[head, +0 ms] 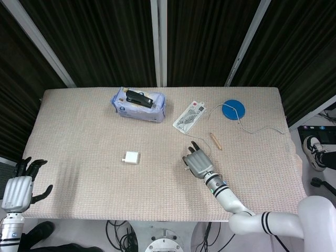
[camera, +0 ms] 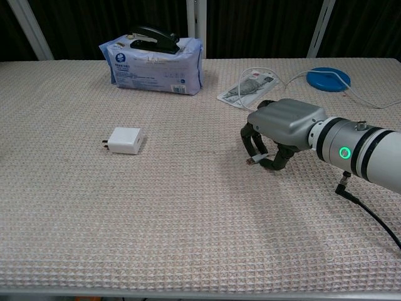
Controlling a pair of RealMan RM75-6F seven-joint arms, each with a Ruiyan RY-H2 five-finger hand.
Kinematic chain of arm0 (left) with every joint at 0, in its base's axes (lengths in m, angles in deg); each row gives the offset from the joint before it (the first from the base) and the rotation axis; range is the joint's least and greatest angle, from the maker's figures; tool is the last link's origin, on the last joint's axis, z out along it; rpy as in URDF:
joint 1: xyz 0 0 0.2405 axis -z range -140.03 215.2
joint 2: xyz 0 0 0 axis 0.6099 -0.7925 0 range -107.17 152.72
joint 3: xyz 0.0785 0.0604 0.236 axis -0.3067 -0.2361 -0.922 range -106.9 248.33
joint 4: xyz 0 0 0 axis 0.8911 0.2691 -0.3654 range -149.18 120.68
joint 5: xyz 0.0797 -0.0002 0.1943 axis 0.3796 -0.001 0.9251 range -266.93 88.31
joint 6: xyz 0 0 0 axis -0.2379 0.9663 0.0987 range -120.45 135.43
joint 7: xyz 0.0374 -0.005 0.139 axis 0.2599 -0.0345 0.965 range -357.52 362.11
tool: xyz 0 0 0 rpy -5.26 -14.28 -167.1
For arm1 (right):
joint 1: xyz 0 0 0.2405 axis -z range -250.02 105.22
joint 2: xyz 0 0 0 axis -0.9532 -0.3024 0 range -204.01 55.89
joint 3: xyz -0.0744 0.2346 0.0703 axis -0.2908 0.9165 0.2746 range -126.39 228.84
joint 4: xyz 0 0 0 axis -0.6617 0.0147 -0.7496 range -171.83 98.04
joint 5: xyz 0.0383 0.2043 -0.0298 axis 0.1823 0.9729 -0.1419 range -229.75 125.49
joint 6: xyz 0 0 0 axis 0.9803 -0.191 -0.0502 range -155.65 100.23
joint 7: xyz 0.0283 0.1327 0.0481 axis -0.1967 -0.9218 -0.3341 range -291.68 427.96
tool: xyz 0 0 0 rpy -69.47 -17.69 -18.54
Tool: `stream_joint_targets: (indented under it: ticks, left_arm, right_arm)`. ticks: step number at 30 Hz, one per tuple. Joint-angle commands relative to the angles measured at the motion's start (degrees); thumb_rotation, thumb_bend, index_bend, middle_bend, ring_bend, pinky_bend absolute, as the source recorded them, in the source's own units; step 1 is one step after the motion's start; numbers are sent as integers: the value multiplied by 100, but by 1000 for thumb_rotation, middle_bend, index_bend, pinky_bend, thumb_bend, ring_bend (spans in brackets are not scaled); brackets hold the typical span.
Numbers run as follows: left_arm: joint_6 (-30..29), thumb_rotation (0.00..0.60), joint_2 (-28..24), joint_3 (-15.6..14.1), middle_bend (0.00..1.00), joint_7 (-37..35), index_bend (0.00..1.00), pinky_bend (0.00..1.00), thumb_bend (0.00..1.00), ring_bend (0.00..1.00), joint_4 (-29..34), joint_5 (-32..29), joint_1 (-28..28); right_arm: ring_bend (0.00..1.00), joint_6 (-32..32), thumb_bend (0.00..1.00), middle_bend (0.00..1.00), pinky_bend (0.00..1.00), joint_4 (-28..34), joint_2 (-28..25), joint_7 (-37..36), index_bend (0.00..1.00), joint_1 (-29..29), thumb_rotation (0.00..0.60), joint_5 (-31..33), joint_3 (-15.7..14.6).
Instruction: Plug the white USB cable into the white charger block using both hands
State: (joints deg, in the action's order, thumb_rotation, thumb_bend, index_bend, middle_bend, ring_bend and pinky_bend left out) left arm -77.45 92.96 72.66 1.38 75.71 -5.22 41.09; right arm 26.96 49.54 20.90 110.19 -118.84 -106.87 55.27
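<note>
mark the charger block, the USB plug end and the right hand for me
white charger block [camera: 126, 140], chest view, on its top face.
USB plug [camera: 250, 162], chest view, on the metal tip poking out below the fingers.
right hand [camera: 283, 122], chest view, on the grey back of the hand.

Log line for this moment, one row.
right hand: holds USB cable plug low over table | left hand: open, off table edge | charger block: untouched | plug-in: not done
</note>
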Motion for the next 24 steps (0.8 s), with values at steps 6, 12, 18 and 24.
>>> stream_joint_targets:
  ticks: [6, 12, 18, 24]
  left_arm:
    - [97, 600, -87, 48, 148, 6, 191, 0, 240, 0, 74, 107, 136]
    - [561, 600, -235, 137, 149, 134, 193, 0, 236, 0, 317, 408, 623]
    - [1662, 600, -116, 363, 163, 41, 218, 0, 236, 1, 202, 364, 1485]
    - [2744, 600, 410, 653, 166, 248, 220, 0, 236, 1, -202, -95, 2332]
  right_arm:
    - [196, 143, 332, 549, 57, 204, -178, -187, 562, 59, 600, -206, 31]
    - [204, 294, 332, 557, 57, 615, -585, -719, 574, 225, 600, -445, 148]
    - [205, 411, 332, 556, 57, 1024, -1127, -1213, 574, 401, 600, -537, 298]
    - [204, 583, 331, 554, 57, 1334, -1641, -1569, 575, 542, 600, -541, 520]
